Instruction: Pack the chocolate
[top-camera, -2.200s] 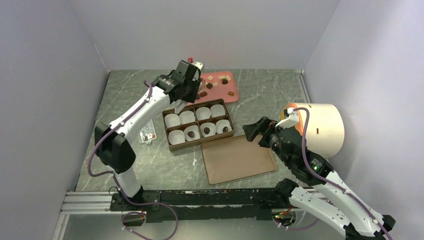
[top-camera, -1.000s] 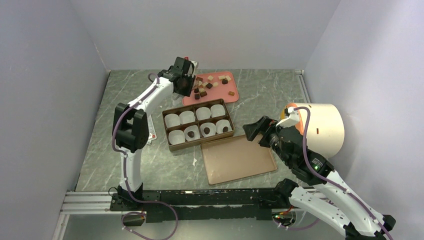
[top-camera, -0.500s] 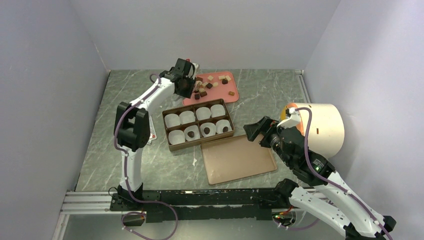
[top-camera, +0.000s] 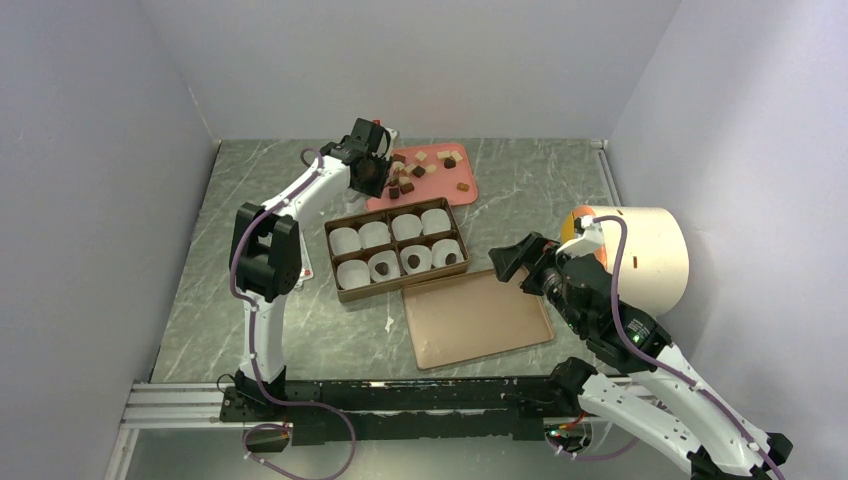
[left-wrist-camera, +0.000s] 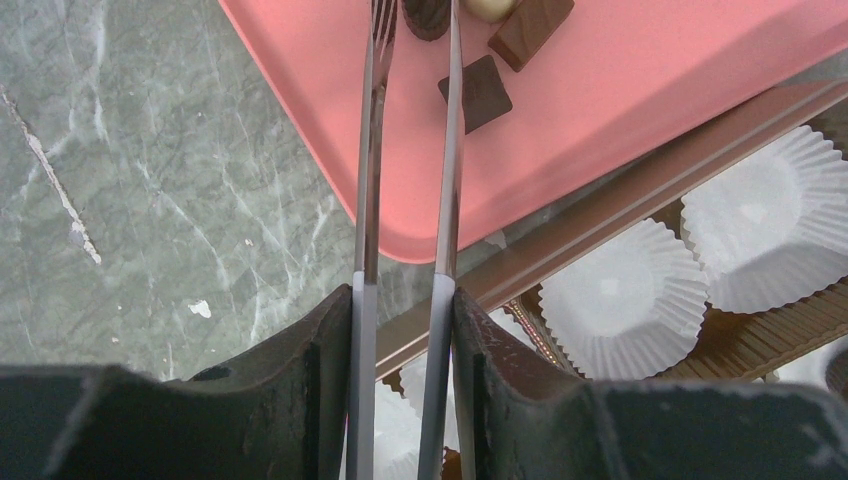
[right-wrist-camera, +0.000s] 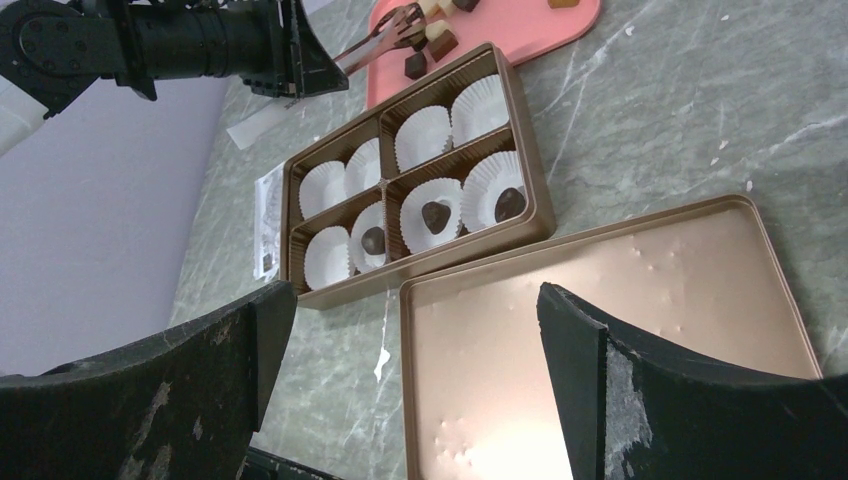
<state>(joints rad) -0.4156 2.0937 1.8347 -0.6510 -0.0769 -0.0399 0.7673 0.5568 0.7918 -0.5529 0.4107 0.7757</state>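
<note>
Reaching far forward, left gripper (left-wrist-camera: 413, 20) low over pink tray (left-wrist-camera: 640, 110), thin fingers (left-wrist-camera: 365, 200) narrow beside 1 dark chocolate (left-wrist-camera: 428, 12) chunk, grip unclear, 3 chunks in box (right-wrist-camera: 450, 256), right gripper (right-wrist-camera: 410, 300) spread wide above lid (right-wrist-camera: 640, 300), left moved off box since 2.2 s ago.

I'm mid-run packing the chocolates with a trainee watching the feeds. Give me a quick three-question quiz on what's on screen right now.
1. How many paper cups in the box hold a chocolate?
2. True or false: the right gripper is shut on the gold lid.
3. The left gripper has its tongs over: A) the box, B) the pink tray, C) the gold lid.

Key:
1. Three, all in the row nearer the arms.
2. False: it is open and holds nothing.
3. B.
</note>
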